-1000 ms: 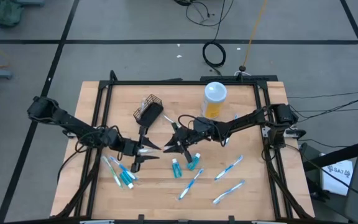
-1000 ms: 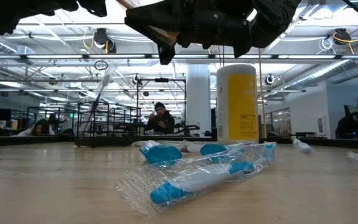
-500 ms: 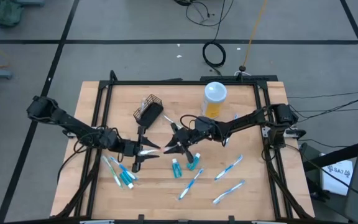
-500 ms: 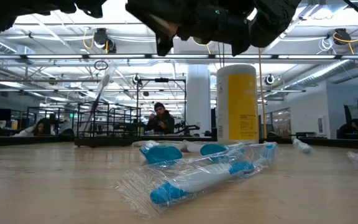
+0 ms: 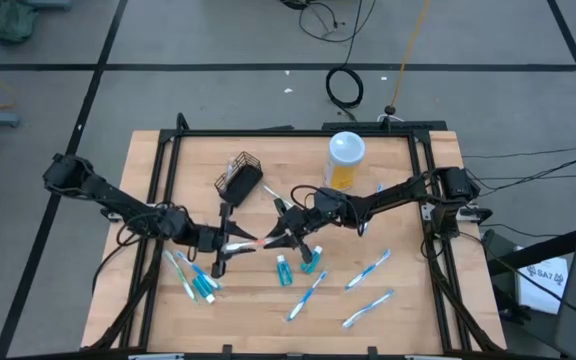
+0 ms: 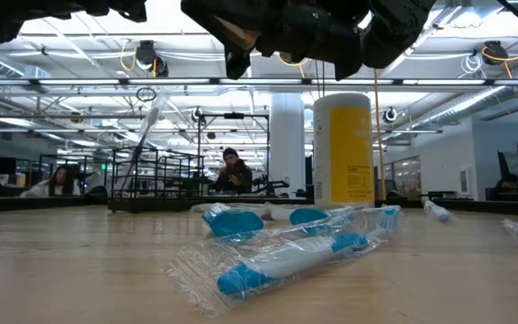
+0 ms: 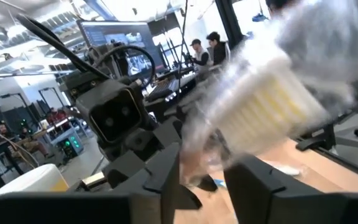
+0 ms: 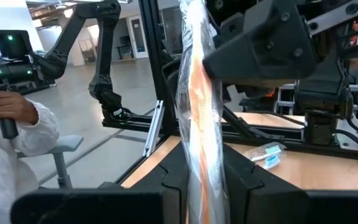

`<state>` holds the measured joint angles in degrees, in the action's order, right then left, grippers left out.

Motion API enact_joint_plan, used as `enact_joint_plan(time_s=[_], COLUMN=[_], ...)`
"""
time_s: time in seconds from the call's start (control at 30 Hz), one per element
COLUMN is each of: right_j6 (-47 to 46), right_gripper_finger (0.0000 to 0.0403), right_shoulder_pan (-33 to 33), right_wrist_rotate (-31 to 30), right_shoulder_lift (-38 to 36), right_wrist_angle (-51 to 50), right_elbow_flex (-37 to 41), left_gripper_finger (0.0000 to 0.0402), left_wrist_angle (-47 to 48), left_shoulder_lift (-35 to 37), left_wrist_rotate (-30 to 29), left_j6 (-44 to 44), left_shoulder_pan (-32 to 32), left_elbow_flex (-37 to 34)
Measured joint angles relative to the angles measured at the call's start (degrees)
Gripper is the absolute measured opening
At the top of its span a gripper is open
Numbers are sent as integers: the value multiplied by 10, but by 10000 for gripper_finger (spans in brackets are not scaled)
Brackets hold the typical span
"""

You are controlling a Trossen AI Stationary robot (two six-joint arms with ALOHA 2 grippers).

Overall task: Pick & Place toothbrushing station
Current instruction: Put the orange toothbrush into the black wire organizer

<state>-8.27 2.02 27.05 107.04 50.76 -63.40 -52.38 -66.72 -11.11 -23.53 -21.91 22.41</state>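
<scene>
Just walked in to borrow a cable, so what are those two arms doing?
Both arms meet over the middle of the wooden table, passing a plastic-wrapped toothbrush with an orange handle between them. The right end effector grips it; the left end effector is at its other end. More wrapped toothbrushes lie scattered around.

The wooden tabletop [image 5: 398,310] has a black frame along its edges. On it stand a black mesh basket [image 5: 239,176] near the back and a yellow canister [image 5: 345,160] with a white lid. Wrapped toothbrushes [image 5: 368,270] lie scattered over the front right, more [image 5: 190,278] at front left, and teal tubes [image 5: 284,270] lie mid-front.
</scene>
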Motion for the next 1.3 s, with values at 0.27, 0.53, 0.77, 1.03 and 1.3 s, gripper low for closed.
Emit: enact_joint_plan(time_s=[0.27, 0.53, 0.77, 1.03, 1.3], right_j6=[0, -1, -14, 14, 19], right_gripper_finger=[47, 64, 92, 118, 125], right_shoulder_pan=[0, 0, -1, -23, -32], right_wrist_rotate=[0, -1, -33, -40, -160], right_shoulder_lift=[0, 0, 0, -35, -84], right_wrist_angle=[0, -17, -26, -173, -420], right_elbow_flex=[0, 0, 0, 2, 3], left_gripper_finger=[62, 29, 39, 30, 31], left_wrist_angle=[-13, -10, 6, 41, 255], left_shoulder_lift=[0, 0, 0, 0, 30], left_wrist_rotate=[0, 0, -27, -105, -259], left_j6=[3, 0, 14, 59, 140], left_shoulder_pan=[0, 0, 0, 0, -11], left_elbow_flex=[0, 0, 0, 1, 68])
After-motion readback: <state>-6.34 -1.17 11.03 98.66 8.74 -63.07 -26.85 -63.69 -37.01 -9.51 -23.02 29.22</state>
